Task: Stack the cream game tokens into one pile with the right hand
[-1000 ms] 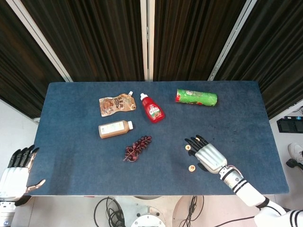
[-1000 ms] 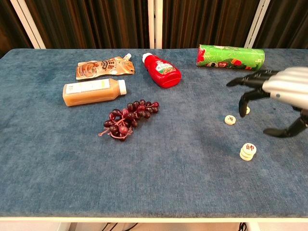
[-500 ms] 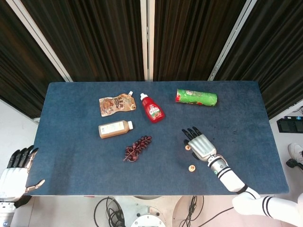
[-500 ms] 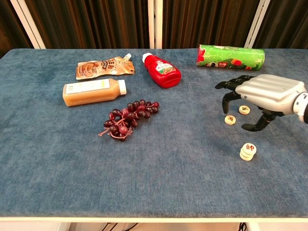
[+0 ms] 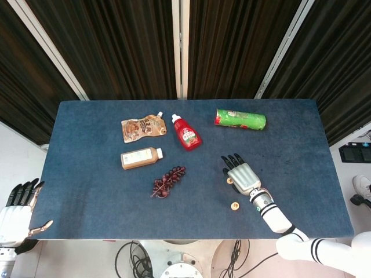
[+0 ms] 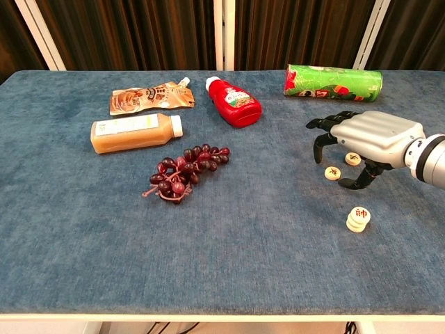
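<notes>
**Cream tokens half-stacked; right hand over the two loose ones**

Cream discs first: nearest the front edge sits the small pile (image 6: 358, 220), red character on top, looks like 2–3 high, can't count for sure. Just beyond it, two loose tokens lie flat on the blue cloth table (image 6: 229, 264): one (image 6: 333, 172) to the left, another (image 6: 353, 158) right under the palm. The right hand (image 6: 361, 142) hovers above them, fingers curled downward but apart, thumb low near the cloth, holding nothing as far as I can see.

Risks, my guess: thin discs on soft fabric, so a fingertip may push a token flat instead of lifting it, or flick it off. Thumb sits close to the pile's side; a sweep back toward it could topple the stack. Both loose tokens are near each other, so grabbing one may nudge the other.

Left hand (image 5: 16, 211) idles off the near-left corner, fingers spread, empty.

Further out, well apart and not in the way: grapes (image 6: 182, 174), juice bottle (image 6: 135, 132), brown pouch (image 6: 149, 97), ketchup bottle (image 6: 234, 101), green can (image 6: 332, 81) lying farthest, beyond the hand.
</notes>
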Robot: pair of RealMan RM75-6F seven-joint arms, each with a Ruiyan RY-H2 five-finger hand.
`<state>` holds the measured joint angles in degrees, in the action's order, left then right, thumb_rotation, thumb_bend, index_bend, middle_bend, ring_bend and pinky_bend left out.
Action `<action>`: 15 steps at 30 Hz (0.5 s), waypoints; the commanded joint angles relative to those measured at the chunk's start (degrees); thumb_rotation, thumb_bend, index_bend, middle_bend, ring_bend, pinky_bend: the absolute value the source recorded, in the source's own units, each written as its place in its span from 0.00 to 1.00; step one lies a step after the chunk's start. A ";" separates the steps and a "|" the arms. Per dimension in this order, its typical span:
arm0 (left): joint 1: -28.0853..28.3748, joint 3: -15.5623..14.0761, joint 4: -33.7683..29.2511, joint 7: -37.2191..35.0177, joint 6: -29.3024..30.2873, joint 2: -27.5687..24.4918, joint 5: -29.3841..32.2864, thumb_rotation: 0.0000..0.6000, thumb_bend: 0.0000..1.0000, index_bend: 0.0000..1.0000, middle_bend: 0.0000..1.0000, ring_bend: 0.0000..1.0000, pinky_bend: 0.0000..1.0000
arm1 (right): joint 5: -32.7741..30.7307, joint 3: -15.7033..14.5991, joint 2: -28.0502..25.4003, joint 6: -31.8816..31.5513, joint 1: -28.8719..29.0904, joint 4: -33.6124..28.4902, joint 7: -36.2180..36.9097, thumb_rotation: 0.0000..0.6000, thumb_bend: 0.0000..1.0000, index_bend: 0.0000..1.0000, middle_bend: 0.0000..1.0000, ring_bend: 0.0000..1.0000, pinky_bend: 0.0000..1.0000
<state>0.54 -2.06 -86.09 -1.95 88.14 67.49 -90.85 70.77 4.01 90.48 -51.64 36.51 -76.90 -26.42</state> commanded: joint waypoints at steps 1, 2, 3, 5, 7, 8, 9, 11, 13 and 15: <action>0.04 0.00 -0.01 0.08 -0.08 0.04 0.01 1.00 0.11 0.00 0.00 0.00 0.00 | -0.18 -0.09 -0.04 0.19 0.03 0.09 0.10 1.00 0.25 0.40 0.01 0.00 0.00; 0.05 0.01 -0.01 0.11 -0.11 0.06 0.02 1.00 0.11 0.00 0.00 0.00 0.00 | -0.25 -0.11 -0.04 0.26 0.05 0.12 0.16 1.00 0.25 0.42 0.01 0.00 0.00; 0.07 0.01 -0.03 0.14 -0.17 0.06 0.06 1.00 0.11 0.00 0.00 0.00 0.00 | -0.31 -0.13 -0.04 0.29 0.07 0.18 0.20 1.00 0.25 0.44 0.01 0.00 0.00; 0.11 0.02 -0.03 0.25 -0.26 0.07 0.10 1.00 0.11 0.00 0.00 0.00 0.00 | -0.30 -0.12 -0.01 0.17 0.09 0.28 0.30 1.00 0.26 0.47 0.02 0.00 0.00; 0.14 0.03 -0.07 0.27 -0.35 0.04 0.14 1.00 0.11 0.00 0.00 0.00 0.00 | -0.23 -0.10 0.03 -0.04 0.07 0.42 0.43 1.00 0.26 0.51 0.02 0.00 0.00; 0.17 0.04 -0.09 0.30 -0.40 0.02 0.16 1.00 0.11 0.00 0.00 0.00 0.00 | -0.22 -0.12 0.01 -0.09 0.05 0.46 0.55 1.00 0.26 0.52 0.02 0.00 0.00; 0.19 0.05 -0.10 0.31 -0.43 0.01 0.15 1.00 0.11 0.00 0.00 0.00 0.00 | -0.21 -0.15 -0.01 -0.14 0.04 0.53 0.60 1.00 0.26 0.53 0.02 0.00 0.00; 0.22 0.05 -0.10 0.32 -0.47 0.01 0.16 1.00 0.11 0.00 0.00 0.00 0.00 | -0.22 -0.18 -0.01 -0.23 -0.02 0.64 0.76 1.00 0.26 0.54 0.02 0.00 0.00; 0.23 0.04 -0.07 0.34 -0.51 0.07 0.16 1.00 0.11 0.00 0.00 0.00 0.00 | -0.16 -0.19 -0.11 -0.37 -0.09 0.66 1.07 1.00 0.26 0.54 0.02 0.00 0.00; 0.22 -0.02 -0.02 0.34 -0.58 0.12 0.17 1.00 0.11 0.00 0.00 0.00 0.00 | 0.18 -0.11 -0.45 -0.76 -0.16 0.35 1.53 1.00 0.27 0.54 0.02 0.00 0.00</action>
<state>0.76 -2.08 -86.11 -1.61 87.56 67.61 -90.69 70.81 3.86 90.17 -52.25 36.38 -76.42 -25.05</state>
